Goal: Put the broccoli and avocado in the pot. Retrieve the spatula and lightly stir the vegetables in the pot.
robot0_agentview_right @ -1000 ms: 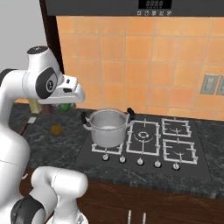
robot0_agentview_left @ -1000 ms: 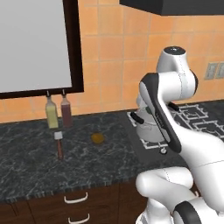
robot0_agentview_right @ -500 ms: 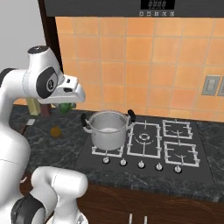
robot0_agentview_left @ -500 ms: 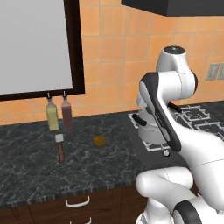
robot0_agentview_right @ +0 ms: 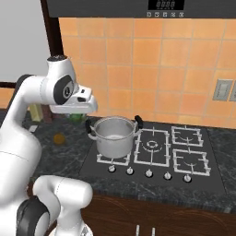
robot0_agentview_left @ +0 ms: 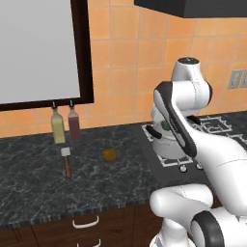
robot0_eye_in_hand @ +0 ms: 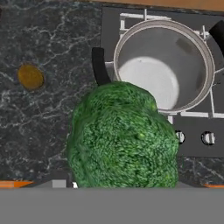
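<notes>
A big green broccoli [robot0_eye_in_hand: 122, 135] hangs above the dark counter, just short of the pot's near rim, and hides the fingertips. My gripper [robot0_agentview_right: 76, 114] is shut on the broccoli [robot0_agentview_right: 77, 118], to the left of the pot [robot0_agentview_right: 113, 138]. The shiny steel pot [robot0_eye_in_hand: 183, 52] stands empty on the front-left burner, with one black handle [robot0_eye_in_hand: 99, 65] pointing toward the counter. The small orange-brown avocado [robot0_eye_in_hand: 30, 76] lies on the counter left of the pot, also seen as the avocado [robot0_agentview_left: 109, 154]. The spatula [robot0_agentview_left: 67, 161] lies further left, its pale head toward the wall.
Two bottles [robot0_agentview_left: 58, 126] [robot0_agentview_left: 74, 124] stand at the wall under a dark-framed window. The stove [robot0_agentview_right: 184, 147] has other bare burners and a row of knobs [robot0_agentview_right: 148, 173] along its front. Drawers sit below the counter edge.
The hand with the broccoli has edged slightly toward the pot. Avocado, spatula and pot have not moved.
</notes>
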Tool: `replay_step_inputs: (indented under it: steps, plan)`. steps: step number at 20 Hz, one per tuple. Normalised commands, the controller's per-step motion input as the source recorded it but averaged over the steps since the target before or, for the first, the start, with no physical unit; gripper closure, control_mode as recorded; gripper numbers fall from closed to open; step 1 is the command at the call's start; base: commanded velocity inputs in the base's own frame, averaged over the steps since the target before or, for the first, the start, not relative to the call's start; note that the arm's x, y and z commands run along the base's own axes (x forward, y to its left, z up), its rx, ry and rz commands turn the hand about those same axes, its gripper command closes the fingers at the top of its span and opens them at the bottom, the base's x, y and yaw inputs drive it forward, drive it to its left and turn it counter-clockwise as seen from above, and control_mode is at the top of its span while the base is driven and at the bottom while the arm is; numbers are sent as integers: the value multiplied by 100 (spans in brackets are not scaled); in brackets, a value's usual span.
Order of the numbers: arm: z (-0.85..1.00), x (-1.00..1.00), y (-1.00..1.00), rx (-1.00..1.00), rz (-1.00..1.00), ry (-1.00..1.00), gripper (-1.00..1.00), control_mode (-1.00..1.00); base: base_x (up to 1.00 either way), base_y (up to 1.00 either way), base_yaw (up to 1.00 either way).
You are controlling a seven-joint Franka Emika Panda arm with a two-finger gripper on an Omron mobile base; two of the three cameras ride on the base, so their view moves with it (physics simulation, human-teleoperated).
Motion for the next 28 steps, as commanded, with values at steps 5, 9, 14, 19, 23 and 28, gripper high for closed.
replay_step_inputs:
  steps: [5, 9, 14, 19, 23, 28]
  plan:
    - [-15, 72, -38, 18, -11, 6, 100, -100, 0, 0, 0]
    - [-80, 97, -58, 3, -13, 0, 100, -100, 0, 0, 0]
    - [-88, 75, -40, -4, -10, 0, 100, -100, 0, 0, 0]
    - [-27, 15, -1, 0, 0, 5, 100, -100, 0, 0, 0]
    - [-22, 2, 0, 0, 0, 3, 100, -100, 0, 0, 0]
    - [-21, 2, 0, 0, 0, 3, 100, -100, 0, 0, 0]
